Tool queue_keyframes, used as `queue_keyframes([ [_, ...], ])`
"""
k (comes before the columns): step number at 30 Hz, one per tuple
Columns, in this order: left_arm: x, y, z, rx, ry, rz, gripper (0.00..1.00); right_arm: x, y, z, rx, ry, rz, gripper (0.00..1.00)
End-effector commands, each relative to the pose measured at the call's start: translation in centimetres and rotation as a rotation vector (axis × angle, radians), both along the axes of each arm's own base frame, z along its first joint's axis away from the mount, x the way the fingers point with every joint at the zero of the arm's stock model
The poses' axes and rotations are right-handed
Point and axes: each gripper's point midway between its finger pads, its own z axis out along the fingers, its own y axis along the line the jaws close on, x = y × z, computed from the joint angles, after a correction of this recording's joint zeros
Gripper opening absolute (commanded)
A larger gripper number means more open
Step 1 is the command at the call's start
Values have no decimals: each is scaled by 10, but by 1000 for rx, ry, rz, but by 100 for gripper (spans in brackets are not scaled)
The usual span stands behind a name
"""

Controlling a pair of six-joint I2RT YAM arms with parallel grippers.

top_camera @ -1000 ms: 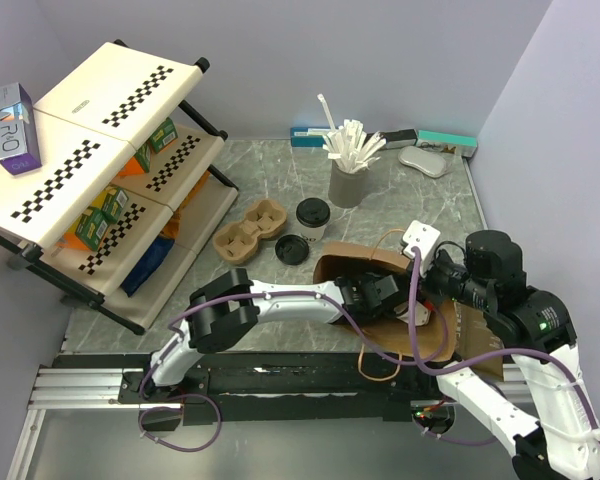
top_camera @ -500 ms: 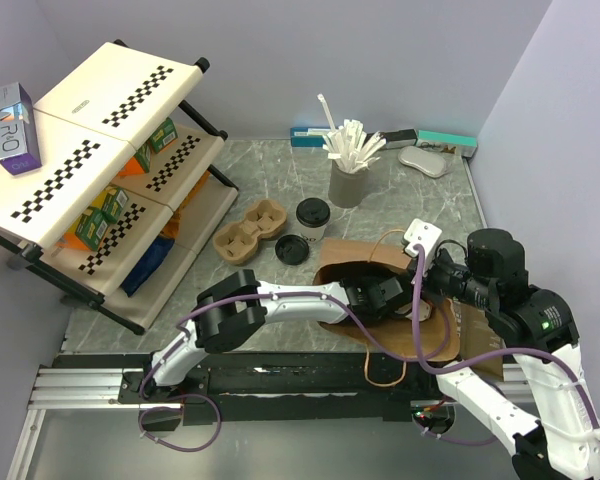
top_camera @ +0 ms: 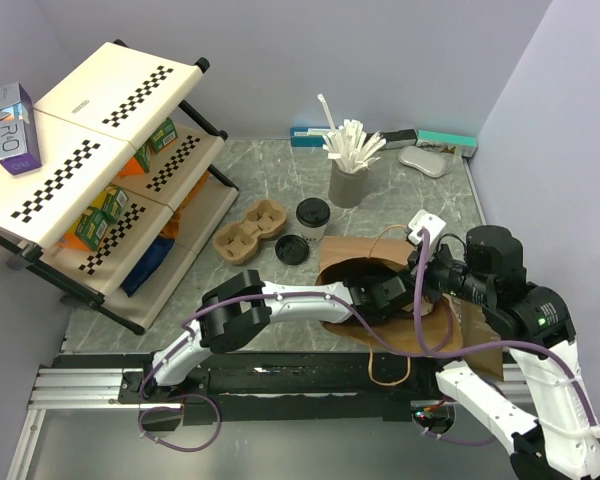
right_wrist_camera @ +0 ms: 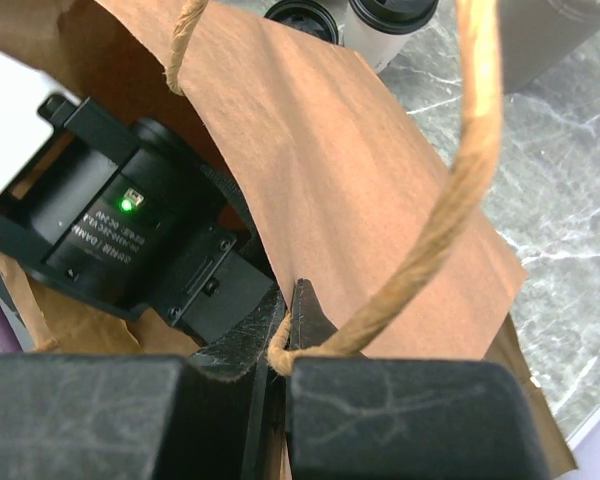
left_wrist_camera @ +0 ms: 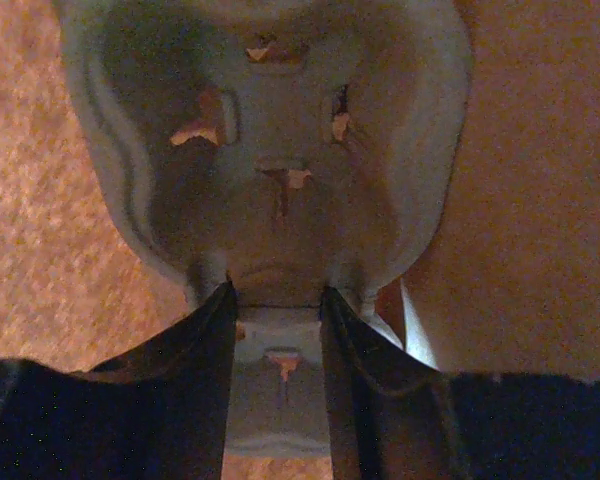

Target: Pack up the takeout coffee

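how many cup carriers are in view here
2. One brown pulp carrier lies left of the white cup. A second carrier is inside the paper bag, gripped between the left fingers. The bag may hide more.

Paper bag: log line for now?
left pincer: in paper bag, gripping pulp carrier | right pincer: shut on paper bag rim | coffee cup: on table

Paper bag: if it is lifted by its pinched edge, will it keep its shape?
Probably not: the paper bag looks thin and creased, so it would likely sag. Its twine handle hangs curved, so it seems limp.
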Motion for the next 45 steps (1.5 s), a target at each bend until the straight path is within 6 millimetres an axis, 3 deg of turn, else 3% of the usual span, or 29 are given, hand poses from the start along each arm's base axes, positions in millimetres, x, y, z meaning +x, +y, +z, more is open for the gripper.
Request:
queue_keyframes([
  [1,14,-1,22,-49,-42,61,1,-1,9,0,89,86,-44,0],
  [4,14,-3,24,-68,-36,63,1,1,7,-5,99,119,-75,0],
  [11,18,2,17,-123,81,100,1,-1,7,3,118,110,-77,0],
  [18,22,-1,27,-210,59,86,1,-11,17,1,150,152,-11,0],
  [25,35,-3,15,-197,88,106,35,-11,19,4,154,152,-2,0],
  [31,30,-2,14,-201,130,97,60,-10,19,4,156,154,-4,0],
  [37,26,-1,11,-197,163,105,78,-9,19,2,152,162,-14,0],
  [45,13,-7,23,-250,224,59,91,-1,14,-3,135,158,-54,0],
])
